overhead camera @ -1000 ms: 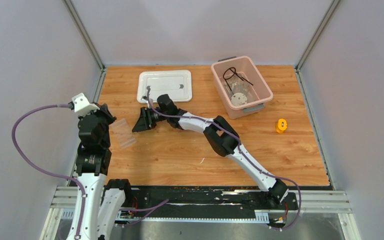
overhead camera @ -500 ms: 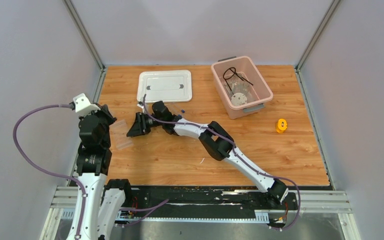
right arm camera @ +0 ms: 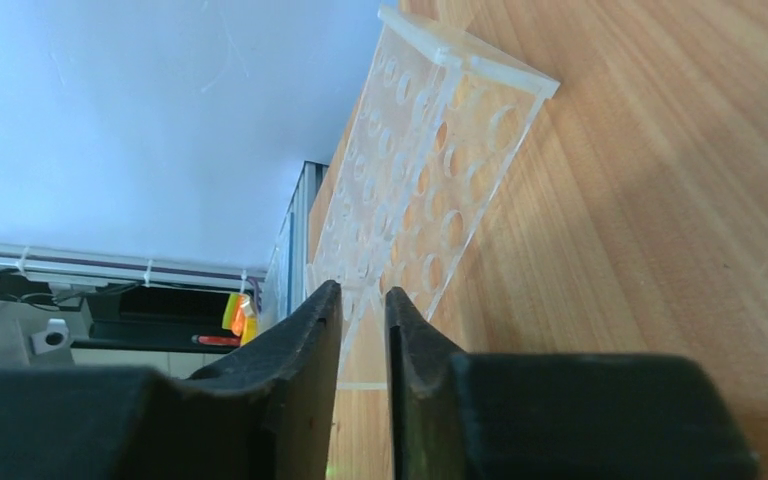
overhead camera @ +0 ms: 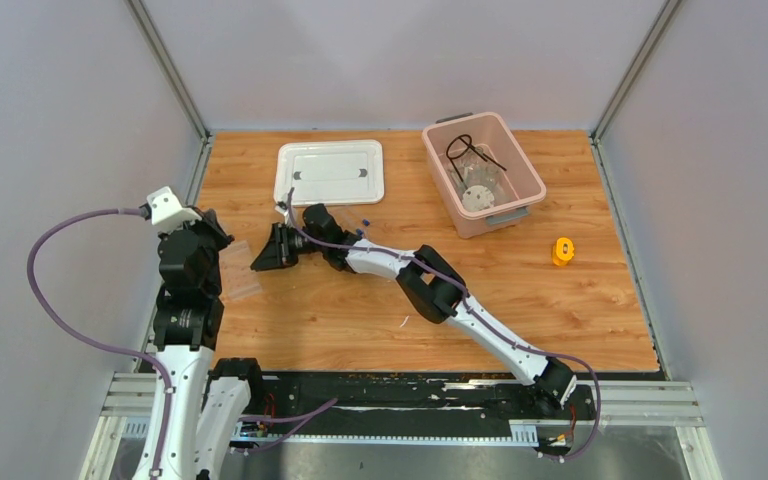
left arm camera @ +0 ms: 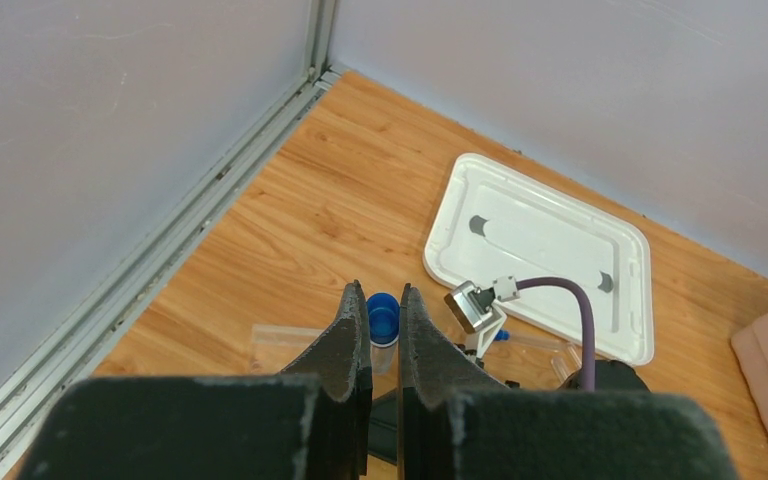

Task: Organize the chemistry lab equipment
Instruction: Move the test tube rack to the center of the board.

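Left wrist view shows the left gripper (left arm camera: 382,300) clenched on a tiny blue-capped tube (left arm camera: 382,320), held over the clear tube rack (overhead camera: 240,268) near the desk's left edge. The right gripper (right arm camera: 358,296) is closing on the rack's edge, its fingers almost together. Toward the far right corner, the pink bin (overhead camera: 526,155) holds the black wire ring tripod (overhead camera: 460,147).

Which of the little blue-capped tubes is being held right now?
The tube pinched in the left gripper. Another one lies loose on the table by the white lid.
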{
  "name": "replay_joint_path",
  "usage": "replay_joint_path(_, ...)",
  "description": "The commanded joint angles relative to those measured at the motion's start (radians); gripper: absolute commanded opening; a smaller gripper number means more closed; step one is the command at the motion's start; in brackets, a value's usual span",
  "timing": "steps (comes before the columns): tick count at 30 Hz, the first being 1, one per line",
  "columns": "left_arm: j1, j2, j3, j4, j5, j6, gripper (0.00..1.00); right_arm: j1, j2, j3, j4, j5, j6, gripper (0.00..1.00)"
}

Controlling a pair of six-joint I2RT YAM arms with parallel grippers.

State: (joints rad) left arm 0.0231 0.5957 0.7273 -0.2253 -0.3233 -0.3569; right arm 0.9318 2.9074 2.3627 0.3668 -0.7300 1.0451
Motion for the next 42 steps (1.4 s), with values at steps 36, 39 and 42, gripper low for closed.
replay_joint_path(36,0.008,-0.030,0.006,0.012,-0.020,0.015,0.02,0.062,-0.023,0.226,-0.484,0.154,-0.583,0.22)
replay_joint_path(39,0.007,-0.034,0.007,0.008,-0.022,0.016,0.02,0.063,-0.029,0.227,-0.538,0.190,-0.637,0.14)
replay_joint_path(42,0.008,-0.040,0.006,0.004,-0.023,0.017,0.02,0.056,-0.057,0.207,-0.579,0.213,-0.686,0.09)
